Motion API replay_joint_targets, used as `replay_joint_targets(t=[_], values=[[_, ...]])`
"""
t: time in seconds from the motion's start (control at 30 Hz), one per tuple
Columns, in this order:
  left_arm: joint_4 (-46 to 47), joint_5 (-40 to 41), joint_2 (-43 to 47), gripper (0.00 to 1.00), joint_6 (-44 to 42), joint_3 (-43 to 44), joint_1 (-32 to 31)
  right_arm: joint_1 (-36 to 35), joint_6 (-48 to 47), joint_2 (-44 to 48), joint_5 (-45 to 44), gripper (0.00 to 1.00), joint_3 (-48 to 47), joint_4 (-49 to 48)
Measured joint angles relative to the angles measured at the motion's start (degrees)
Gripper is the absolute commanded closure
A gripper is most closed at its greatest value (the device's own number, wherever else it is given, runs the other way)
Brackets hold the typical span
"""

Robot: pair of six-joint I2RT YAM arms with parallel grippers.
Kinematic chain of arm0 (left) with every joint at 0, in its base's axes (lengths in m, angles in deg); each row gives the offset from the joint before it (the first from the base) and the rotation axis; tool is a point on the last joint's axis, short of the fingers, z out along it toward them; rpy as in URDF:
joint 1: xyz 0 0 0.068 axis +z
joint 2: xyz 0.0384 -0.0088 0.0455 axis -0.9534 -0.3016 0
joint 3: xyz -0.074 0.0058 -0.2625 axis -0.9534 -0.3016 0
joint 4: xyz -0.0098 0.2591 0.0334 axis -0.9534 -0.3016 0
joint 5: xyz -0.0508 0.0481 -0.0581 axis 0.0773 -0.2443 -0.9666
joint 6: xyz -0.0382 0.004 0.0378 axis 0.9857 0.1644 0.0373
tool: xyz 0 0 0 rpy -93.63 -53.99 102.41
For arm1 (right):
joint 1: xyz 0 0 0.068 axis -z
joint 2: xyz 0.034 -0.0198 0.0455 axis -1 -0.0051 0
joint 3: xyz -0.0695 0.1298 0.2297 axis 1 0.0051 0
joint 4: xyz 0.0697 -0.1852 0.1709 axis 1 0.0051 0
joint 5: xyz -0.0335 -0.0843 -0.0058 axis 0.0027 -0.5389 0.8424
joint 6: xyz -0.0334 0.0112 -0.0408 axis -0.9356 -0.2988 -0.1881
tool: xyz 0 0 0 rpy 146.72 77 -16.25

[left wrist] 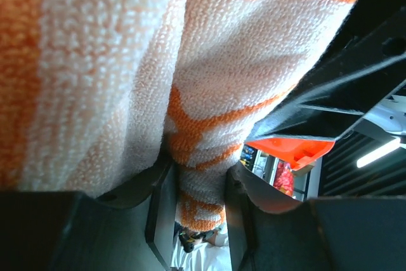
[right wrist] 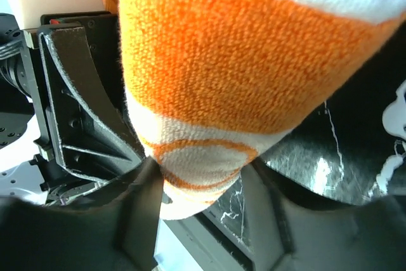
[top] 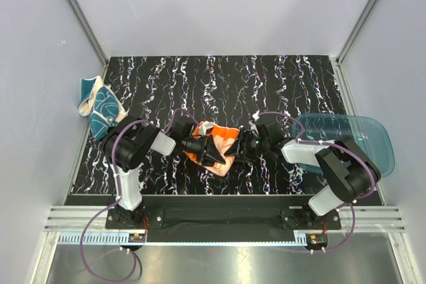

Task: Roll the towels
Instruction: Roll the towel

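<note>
The orange and peach towel (top: 223,143) is bunched at the middle of the black marbled table, between both grippers. My left gripper (top: 214,158) is shut on its left side; the cloth (left wrist: 203,176) is pinched between the fingers. My right gripper (top: 238,145) is closing on its right side, with the towel's folded corner (right wrist: 200,169) between the fingers. The teal towel with white swirls (top: 100,105) lies crumpled at the table's far left edge, apart from both grippers.
A translucent blue plastic tray (top: 353,139) lies at the right edge of the table, partly under the right arm. Grey walls close in the left, back and right sides. The black table surface (top: 219,84) stretches behind the grippers.
</note>
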Motion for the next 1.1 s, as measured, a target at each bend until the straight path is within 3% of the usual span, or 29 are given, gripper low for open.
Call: replay_joint_targets(t=[0.07,0.13,0.17,0.33,0.6,0.7,0.87,1.1], values=[[1.70,-0.02,-0.22,0.62,1.27,-0.39,0.07,-0.02,0.22,-0.94,0.22,0.64,0.02,-1.29],[2.08,0.09,-0.24,0.57,1.81,-0.48,0.11,-0.07,0.50,-1.81,0.63,0.69,0.02,-2.36],[1.27,0.31,-0.15,0.51,1.20,-0.42,0.17,-0.11,0.59,-2.12,0.87,0.73,0.00,-2.73],[-15.45,4.83,3.76,0.41,-7.72,4.26,-0.17,-0.17,0.46,-2.43,0.92,0.78,-1.03,-1.07],[-43.60,26.38,14.67,0.38,-23.45,13.16,-3.23,-1.27,-1.31,-1.68,-2.16,0.79,-6.88,11.91],[-50.75,39.06,19.89,0.38,-28.11,17.16,-9.01,-1.90,-2.10,-1.14,-4.04,0.79,-9.40,17.75],[-54.60,58.03,27.74,0.38,-33.42,20.63,-23.26,-2.56,-2.93,-0.98,-6.47,0.79,-13.05,25.77],[-57.35,79.93,27.02,0.37,-36.98,21.18,-39.50,-2.64,-3.54,-1.27,-8.13,0.84,-16.52,33.27]])
